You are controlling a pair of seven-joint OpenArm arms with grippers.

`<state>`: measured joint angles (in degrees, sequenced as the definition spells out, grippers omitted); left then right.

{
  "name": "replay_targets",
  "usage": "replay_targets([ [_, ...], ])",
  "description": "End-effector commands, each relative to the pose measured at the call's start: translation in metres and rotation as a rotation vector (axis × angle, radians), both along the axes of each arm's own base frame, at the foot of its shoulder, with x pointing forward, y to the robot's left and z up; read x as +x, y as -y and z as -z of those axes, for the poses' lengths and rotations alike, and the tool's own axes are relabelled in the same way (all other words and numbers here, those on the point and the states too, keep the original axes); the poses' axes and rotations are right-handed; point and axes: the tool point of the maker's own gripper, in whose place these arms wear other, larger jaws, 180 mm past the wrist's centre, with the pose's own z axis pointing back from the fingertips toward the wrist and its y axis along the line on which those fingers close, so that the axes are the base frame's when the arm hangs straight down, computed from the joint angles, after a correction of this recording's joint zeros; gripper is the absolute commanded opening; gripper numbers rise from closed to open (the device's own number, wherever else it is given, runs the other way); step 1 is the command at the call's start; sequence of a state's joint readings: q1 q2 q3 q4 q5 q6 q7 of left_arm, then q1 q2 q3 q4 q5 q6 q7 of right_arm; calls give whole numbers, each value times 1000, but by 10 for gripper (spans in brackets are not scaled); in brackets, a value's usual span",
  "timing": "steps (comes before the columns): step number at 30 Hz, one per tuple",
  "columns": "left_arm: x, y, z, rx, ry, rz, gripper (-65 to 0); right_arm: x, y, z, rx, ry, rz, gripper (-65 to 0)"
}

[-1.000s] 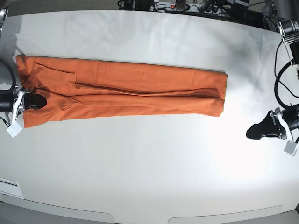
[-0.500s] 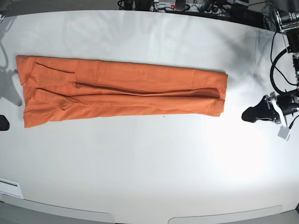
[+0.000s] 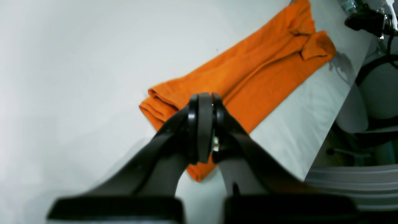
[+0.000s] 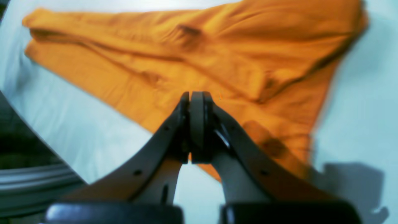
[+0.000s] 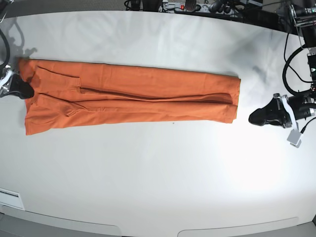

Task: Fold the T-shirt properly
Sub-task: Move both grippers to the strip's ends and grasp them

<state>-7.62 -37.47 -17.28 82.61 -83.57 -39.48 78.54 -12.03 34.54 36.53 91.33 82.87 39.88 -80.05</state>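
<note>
The orange T-shirt lies on the white table folded lengthwise into a long flat strip running left to right. My right gripper is shut and empty at the strip's left end; in the right wrist view its closed tips hover over the T-shirt and cast a shadow on the cloth. My left gripper is shut and empty in the air well above the table, just right of the strip's right end. In the left wrist view its tips point at the T-shirt.
Cables and a power strip line the table's back edge. A white label sits at the front left corner. Arm cables hang at the right. The table's far edge shows in the left wrist view.
The right gripper left the shirt's lower left end, swung out of view to the left, and came back higher at the left end. The left gripper moved left, closer to the shirt's right end.
</note>
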Motion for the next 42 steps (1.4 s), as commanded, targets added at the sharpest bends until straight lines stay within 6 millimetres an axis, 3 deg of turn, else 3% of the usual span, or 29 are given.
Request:
replay_targets([
  [1,5,-4,-18,-2,57,0,-650,11,-2,-25,-12,97,-11,-650],
  [5,4,-10,-19,-25,67,-40,-650,18,5,-23,-208,180,53,-650],
  [9,4,-24,-25,-34,77,-96,-650,24,7,-15,-283,215,86,-650],
  [15,2,-31,-25,-43,79,-128,-650,26,-20,13,-279,174,24,-650],
  [18,2,-36,-13,5,62,-156,-636,24,-30,19,-268,159,-7,-650],
  [21,-6,-38,1,-2,-4,-183,-338,17,-30,25,-274,130,-16,-650],
  [23,-12,-39,10,-20,-53,-210,-214,14,-30,28,-274,120,-18,-650],
  [33,-17,-24,56,-45,-162,-332,-205,11,-30,30,-275,112,-19,-650],
  [42,-16,-13,73,-62,-194,-377,-207,12,-30,29,-275,113,-19,-650],
])
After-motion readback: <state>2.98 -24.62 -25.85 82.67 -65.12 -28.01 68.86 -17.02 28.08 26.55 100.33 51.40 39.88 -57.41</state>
